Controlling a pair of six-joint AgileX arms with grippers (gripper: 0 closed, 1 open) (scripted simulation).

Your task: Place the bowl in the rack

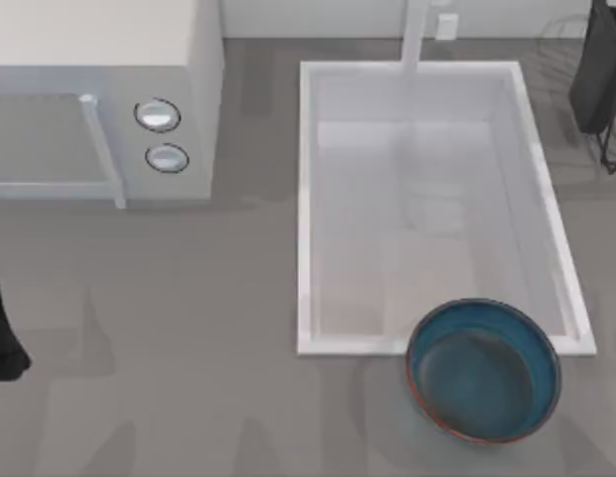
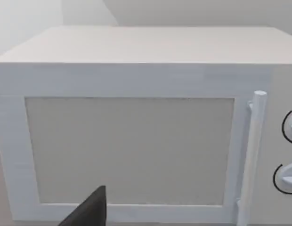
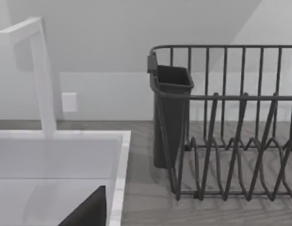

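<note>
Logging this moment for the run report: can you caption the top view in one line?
Teal bowl sits on the counter at the white sink's near-right corner, microwave at left, wire rack at the far right edge.

Top looks down; wrists level — sink [image 1: 437, 199] shared.

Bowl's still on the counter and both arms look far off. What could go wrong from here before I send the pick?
1. The bowl sits against the sink near edge; a nudge during the grasp may tip it in.
2. The rack is at the far right, beyond the sink, so the carry passes the sink's right rim, which the bowl could clip.
3. The rack's wires are closely spaced, with a dark cup at its corner; a wide bowl may catch.
</note>
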